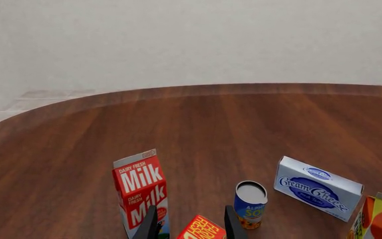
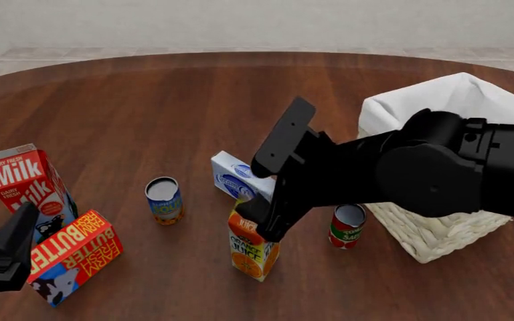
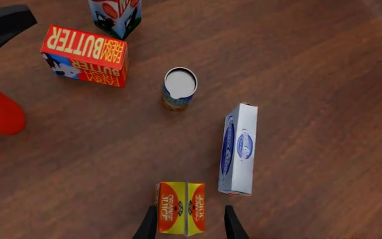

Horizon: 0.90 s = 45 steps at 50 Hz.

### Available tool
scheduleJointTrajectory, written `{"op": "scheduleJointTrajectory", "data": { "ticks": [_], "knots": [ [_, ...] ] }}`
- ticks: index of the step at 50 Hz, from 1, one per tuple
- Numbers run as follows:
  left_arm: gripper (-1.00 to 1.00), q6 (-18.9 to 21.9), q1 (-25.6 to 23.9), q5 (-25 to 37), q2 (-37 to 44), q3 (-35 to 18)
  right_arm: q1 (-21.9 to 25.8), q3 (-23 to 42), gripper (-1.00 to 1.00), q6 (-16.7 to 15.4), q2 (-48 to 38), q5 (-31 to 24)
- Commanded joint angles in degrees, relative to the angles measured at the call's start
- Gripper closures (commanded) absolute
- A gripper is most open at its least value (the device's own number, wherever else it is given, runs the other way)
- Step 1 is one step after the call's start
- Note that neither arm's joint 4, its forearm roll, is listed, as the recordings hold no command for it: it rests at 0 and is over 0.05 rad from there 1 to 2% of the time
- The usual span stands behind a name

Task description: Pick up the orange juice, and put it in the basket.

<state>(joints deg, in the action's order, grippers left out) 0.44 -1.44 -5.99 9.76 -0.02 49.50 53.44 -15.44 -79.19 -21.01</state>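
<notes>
1. The orange juice [image 2: 253, 253] stands upright on the tabletop [image 2: 150, 107], near the front edge and about midway across, its long axis vertical and its gable top pointing up.
2. In the right wrist view the orange juice [image 3: 181, 207] is seen from straight above, its ridge running along the line the fingers point, with the printed panels falling away to either side.
3. The right gripper [image 3: 189, 224] hangs over the carton with one dark finger [image 3: 145, 225] on each side of it; the fingers sit spread wide, just beside the carton's walls, and whether they actually touch it cannot be told.
4. The cream cheese box [image 2: 235, 176] lies just behind the carton, close enough that the two look nearly touching in the front view; from above a thin strip of wood shows between them.
5. A red-labelled can [image 2: 347, 226] stands to the carton's right, between it and the basket [image 2: 436, 234].
6. The basket sits at the right of the tabletop, largely covered by the right arm [image 2: 436, 170], which reaches across its front corner.
7. A blue soup can [image 2: 163, 199] stands upright to the carton's left, well apart from it.
8. Farther left lies the butter box [image 2: 74, 257], flat on its side, with the milk carton [image 2: 27, 187] upright just behind it.
9. The left gripper [image 1: 189, 226] hovers low above the butter box, its fingers spread wide and holding nothing.
</notes>
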Motion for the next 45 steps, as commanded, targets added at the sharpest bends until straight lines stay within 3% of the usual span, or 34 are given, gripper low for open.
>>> {"op": "scheduleJointTrajectory", "data": {
  "ticks": [1, 23, 34, 37, 45],
  "knots": [
    [-1.00, 0.1, -0.2, -0.1, 0.4, 0.0, -0.4, -2.0, -1.00, 0.1, -1.5, 2.2],
    [-1.00, 0.0, -0.6, -1.5, 2.0, 0.0, -0.6, -6.3, -1.00, 2.2, -3.0, 5.1],
    [-1.00, -0.3, -0.5, -1.4, 1.7, 0.0, -1.8, -6.8, -1.00, 1.0, -5.1, 5.9],
    [-1.00, -0.3, -0.5, -1.3, 1.6, 0.0, -4.1, -6.9, -1.00, -2.2, -6.9, 6.6],
    [-1.00, -0.3, -0.7, -2.5, 2.7, 0.0, -2.3, -8.4, -1.00, 0.2, -7.9, 8.3]
  ]
}}
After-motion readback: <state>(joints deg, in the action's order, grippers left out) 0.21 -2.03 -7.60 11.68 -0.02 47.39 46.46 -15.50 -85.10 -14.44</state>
